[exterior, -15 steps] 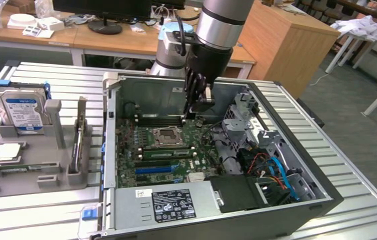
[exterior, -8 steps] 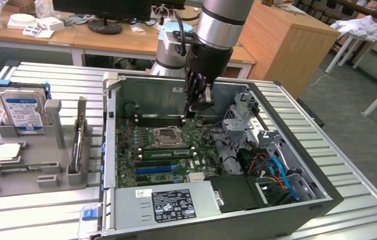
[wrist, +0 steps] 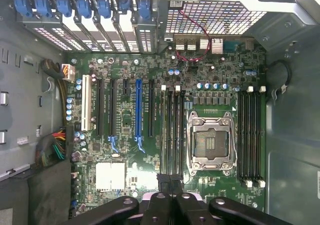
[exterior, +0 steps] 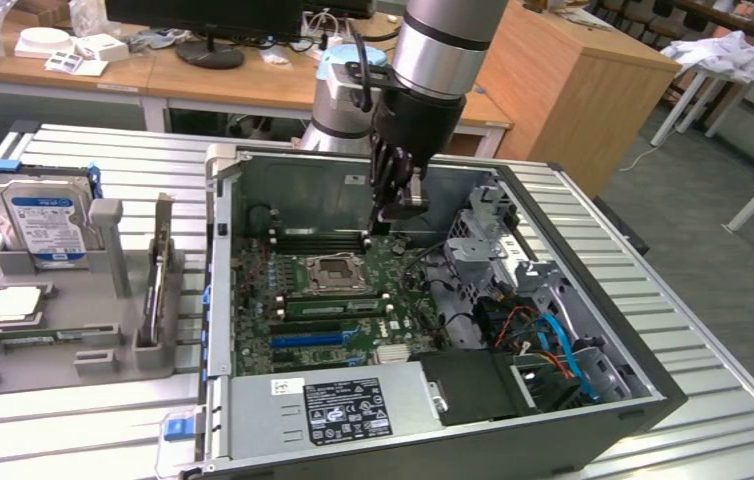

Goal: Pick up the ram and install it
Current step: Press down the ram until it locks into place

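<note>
My gripper (exterior: 397, 212) hangs inside the open computer case (exterior: 224, 300), above the motherboard (exterior: 404, 290). Its fingers are pressed together and I see nothing between them. In the wrist view the shut fingertips (wrist: 170, 181) stand over the end of the memory slots (wrist: 171, 130) beside the processor socket (wrist: 210, 140). A long narrow green strip, which looks like the ram (exterior: 330, 304), lies along those slots in the exterior view. How deep it sits in the slot I cannot tell.
A grey parts tray (exterior: 84, 335) at the exterior view's left holds a hard drive (exterior: 46, 220) and a small square processor chip (exterior: 14, 305). Inside the case are a drive cage (exterior: 491, 235), blue and orange cables (exterior: 557, 345) and the power supply (exterior: 337, 405). Another memory bank (wrist: 250, 135) flanks the socket.
</note>
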`<state>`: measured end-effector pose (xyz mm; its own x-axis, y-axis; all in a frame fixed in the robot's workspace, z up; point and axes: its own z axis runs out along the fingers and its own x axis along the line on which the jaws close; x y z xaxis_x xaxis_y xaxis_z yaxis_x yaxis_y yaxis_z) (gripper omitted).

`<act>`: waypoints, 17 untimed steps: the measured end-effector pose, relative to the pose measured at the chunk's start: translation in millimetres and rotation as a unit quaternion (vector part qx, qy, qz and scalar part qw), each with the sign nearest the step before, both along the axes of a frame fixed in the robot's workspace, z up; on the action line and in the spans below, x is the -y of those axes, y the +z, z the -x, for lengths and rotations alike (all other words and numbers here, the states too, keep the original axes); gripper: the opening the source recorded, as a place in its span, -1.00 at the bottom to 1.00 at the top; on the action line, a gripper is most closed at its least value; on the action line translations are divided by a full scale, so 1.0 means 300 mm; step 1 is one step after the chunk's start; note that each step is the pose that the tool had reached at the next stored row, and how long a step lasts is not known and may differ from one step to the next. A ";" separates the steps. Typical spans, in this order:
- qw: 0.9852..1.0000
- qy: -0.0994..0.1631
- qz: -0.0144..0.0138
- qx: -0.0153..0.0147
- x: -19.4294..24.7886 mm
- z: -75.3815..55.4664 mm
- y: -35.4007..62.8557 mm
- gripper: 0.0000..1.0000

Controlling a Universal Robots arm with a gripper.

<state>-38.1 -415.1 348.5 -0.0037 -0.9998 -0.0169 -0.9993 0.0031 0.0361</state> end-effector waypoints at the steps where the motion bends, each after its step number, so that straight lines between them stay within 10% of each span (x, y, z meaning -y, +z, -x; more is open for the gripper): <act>1: 1.000 0.000 0.000 0.000 0.000 0.000 0.000 -0.79; 17: 1.000 0.000 0.000 0.000 0.000 -0.045 0.000 -0.79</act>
